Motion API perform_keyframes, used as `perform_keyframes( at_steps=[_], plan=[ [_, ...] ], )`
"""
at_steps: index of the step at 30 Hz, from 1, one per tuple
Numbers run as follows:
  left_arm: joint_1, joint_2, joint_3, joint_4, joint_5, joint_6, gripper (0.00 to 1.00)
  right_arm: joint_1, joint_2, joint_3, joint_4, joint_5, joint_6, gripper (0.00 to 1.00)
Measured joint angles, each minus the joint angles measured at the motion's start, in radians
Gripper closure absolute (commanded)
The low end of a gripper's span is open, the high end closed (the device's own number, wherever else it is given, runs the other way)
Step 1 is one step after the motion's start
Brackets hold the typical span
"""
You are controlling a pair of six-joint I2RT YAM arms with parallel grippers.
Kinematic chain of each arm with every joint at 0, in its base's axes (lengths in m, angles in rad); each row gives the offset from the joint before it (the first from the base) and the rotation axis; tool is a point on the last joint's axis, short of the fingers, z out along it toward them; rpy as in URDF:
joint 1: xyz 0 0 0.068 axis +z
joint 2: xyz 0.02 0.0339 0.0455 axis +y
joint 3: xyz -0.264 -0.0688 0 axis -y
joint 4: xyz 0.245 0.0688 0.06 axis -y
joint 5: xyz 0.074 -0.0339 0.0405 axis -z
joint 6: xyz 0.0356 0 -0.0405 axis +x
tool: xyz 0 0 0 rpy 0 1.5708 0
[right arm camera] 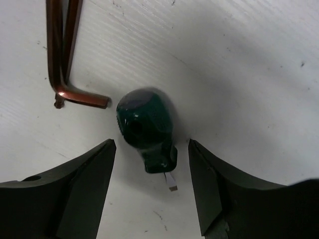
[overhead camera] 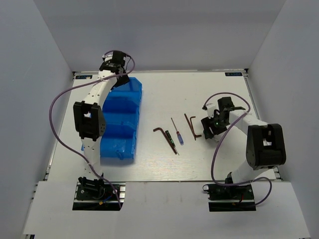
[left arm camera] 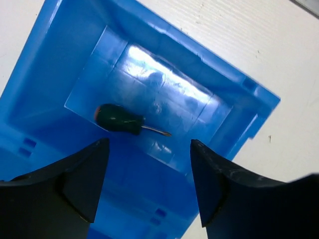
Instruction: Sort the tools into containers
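The long blue bin (overhead camera: pixel 122 119) lies left of centre. My left gripper (overhead camera: pixel 121 78) hangs open and empty over its far compartment (left arm camera: pixel 149 64), where a stubby dark green screwdriver (left arm camera: pixel 119 119) lies. My left gripper (left arm camera: pixel 149 144) stays above it without touching. My right gripper (overhead camera: pixel 207 128) is open and low over the table. In the right wrist view my right gripper (right arm camera: pixel 152 144) has a stubby green-handled screwdriver (right arm camera: pixel 147 127) lying between its fingers, untouched. Brown hex keys (right arm camera: pixel 62 55) lie just beside it.
On the table between bin and right gripper lie a hex key (overhead camera: pixel 160 132), a dark-handled screwdriver (overhead camera: pixel 172 142), a thin blue-handled screwdriver (overhead camera: pixel 177 133) and two more hex keys (overhead camera: pixel 193 127). Grey walls close in the table on three sides.
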Motion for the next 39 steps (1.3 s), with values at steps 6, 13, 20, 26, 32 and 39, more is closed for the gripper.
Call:
perform_keyframes(
  at_steps=[6,13,20,26,32,39],
  plan=[
    [-0.001,-0.136,-0.133,0.047,0.069,0.034,0.78,0.02,0.069,0.038,0.033,0.038,-0.02,0.69],
    [-0.01,-0.406,-0.375,0.197,0.273,0.115,0.97,0.026,0.095,0.078,0.04,0.077,-0.053,1.0],
    [-0.027,-0.679,-0.77,0.265,0.468,0.142,0.45,0.116,0.164,0.436,-0.134,-0.11,-0.178,1.0],
    [-0.039,-0.88,-0.961,0.277,0.501,0.174,0.32,0.314,0.469,0.989,-0.125,-0.286,-0.162,1.0],
    [-0.039,-1.225,-1.124,0.436,0.531,0.218,0.19,0.438,0.749,1.251,0.164,-0.373,0.068,1.0],
    [-0.04,-1.444,-1.278,0.529,0.581,0.209,0.17,0.521,0.948,1.368,0.462,-0.327,0.194,1.0]
  ],
)
